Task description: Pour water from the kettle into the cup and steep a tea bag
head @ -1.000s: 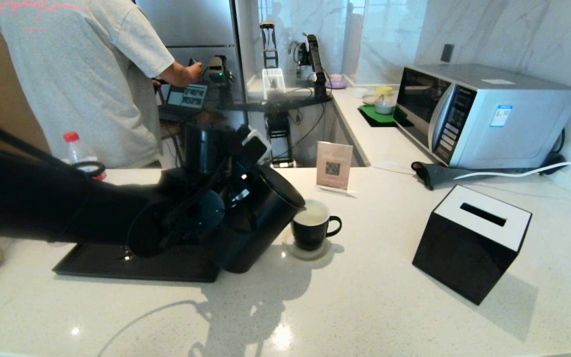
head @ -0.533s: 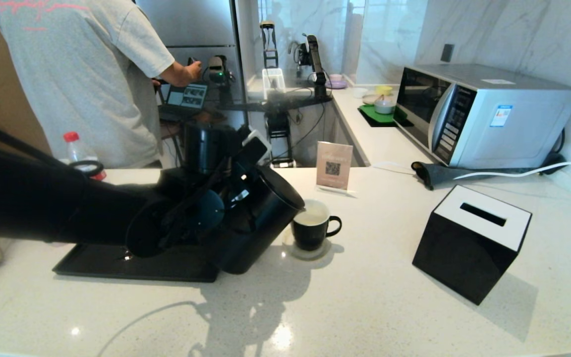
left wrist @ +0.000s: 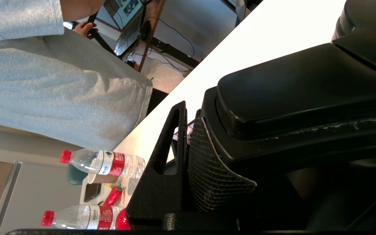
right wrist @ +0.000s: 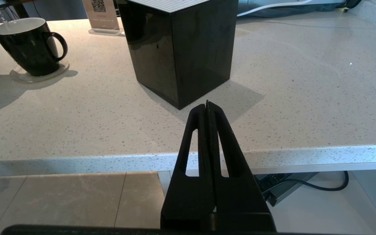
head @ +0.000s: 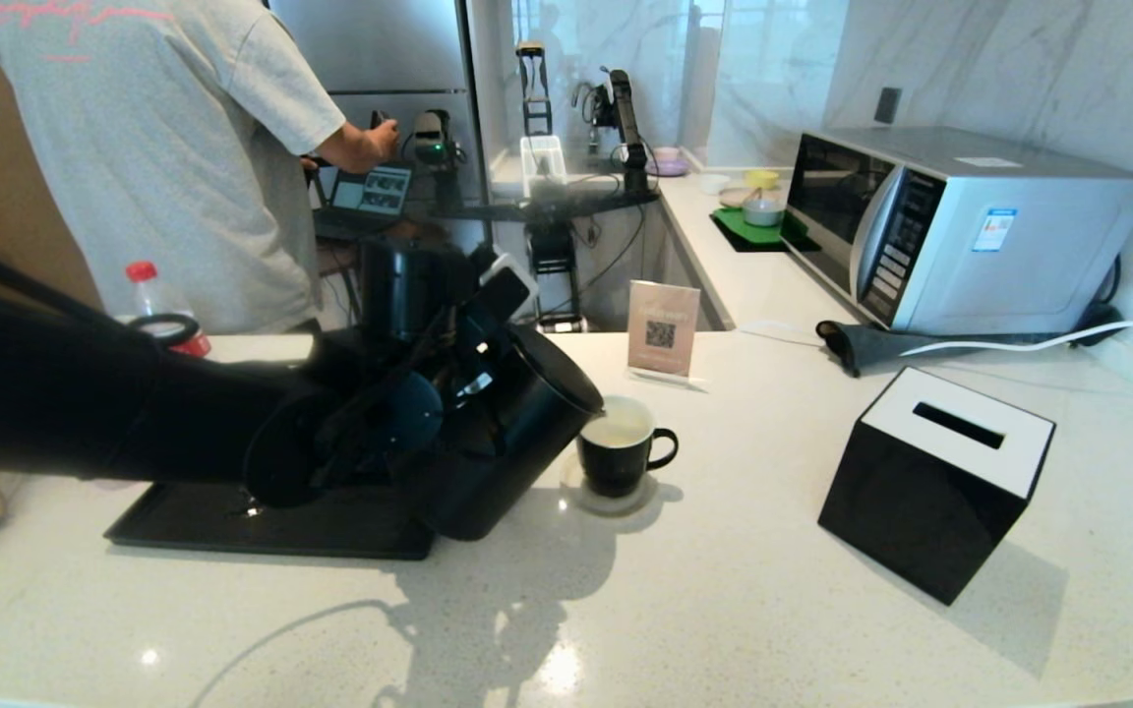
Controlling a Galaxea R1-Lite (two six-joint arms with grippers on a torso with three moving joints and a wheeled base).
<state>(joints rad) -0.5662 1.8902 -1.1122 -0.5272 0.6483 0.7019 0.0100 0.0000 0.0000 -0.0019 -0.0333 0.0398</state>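
Clearly, the pouring step is in hand. The white countertop carries everything, and at about nine o'clock from its middle the kettle is held tilted, its lidded top leaning toward three o'clock so that its lip stands just above the near rim of the cup. The kettle's base hangs over the edge of a flat black tray. The kettle is gripped by the left gripper, whose fingers are clamped on the handle; a ribbed pad is seen pressed against the black handle in the left wrist view. The cup stands upright on a pale coaster, its ear handle turned to three o'clock, and a thin stream of water is seen falling at its rim in the right wrist view. At four o'clock from the cup a black tissue box stands well apart. The right gripper is parked off the counter's near edge, its fingers pressed together on nothing. No tea bag can be made out. Next, the kettle would probably need to be righted and set down once the cup is filled.
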